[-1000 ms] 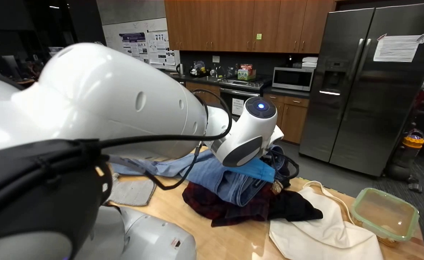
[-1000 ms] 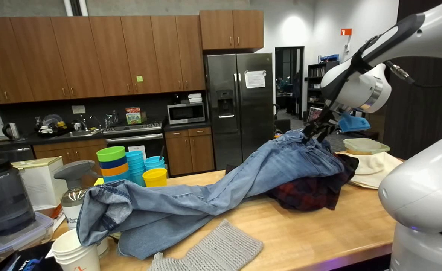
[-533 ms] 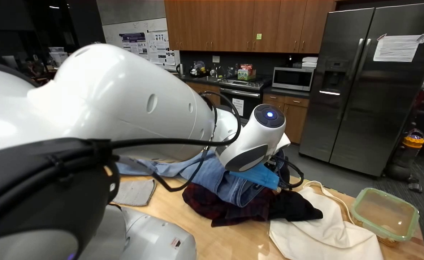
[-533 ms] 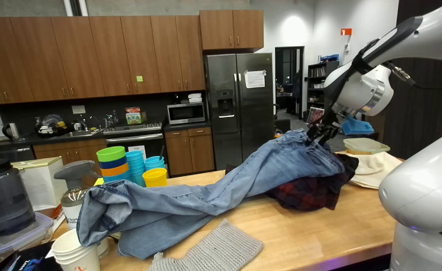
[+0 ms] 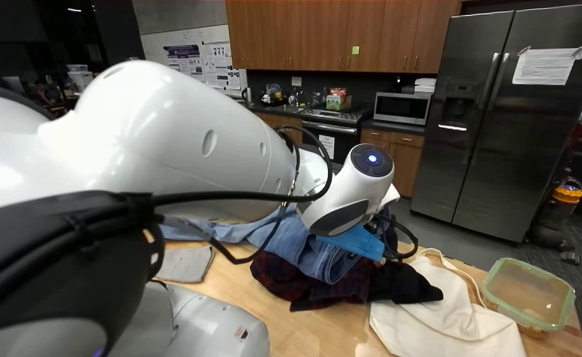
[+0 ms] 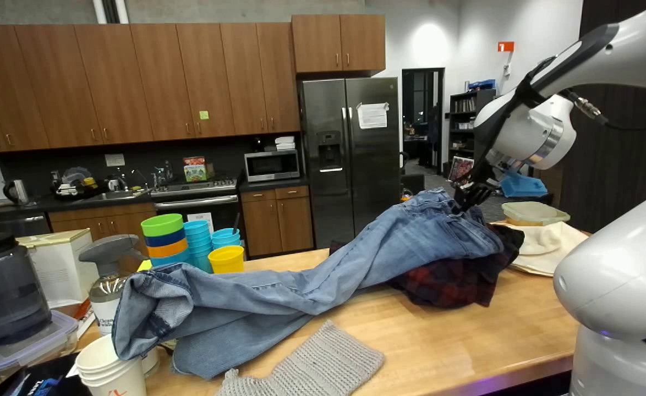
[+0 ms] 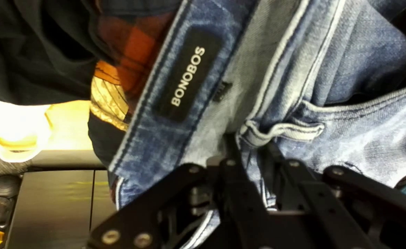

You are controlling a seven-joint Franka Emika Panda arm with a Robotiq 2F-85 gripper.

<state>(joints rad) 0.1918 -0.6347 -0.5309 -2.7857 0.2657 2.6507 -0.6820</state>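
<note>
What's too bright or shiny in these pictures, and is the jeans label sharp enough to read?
In the wrist view, the pale bag at left is washed out, yet the label on the jeans reads clearly, BONOBOS; in an exterior view, glare whitens parts of the robot arm; in an exterior view, a bright patch shows on the wall.

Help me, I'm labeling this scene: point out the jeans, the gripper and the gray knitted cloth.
Jeans [image 6: 328,283], in an exterior view: on a leg, near the garment's middle.
Gripper [image 7: 250,144], in the wrist view: midway between its fingertips.
Gray knitted cloth [image 6: 315,363], in an exterior view: near its center.
</note>
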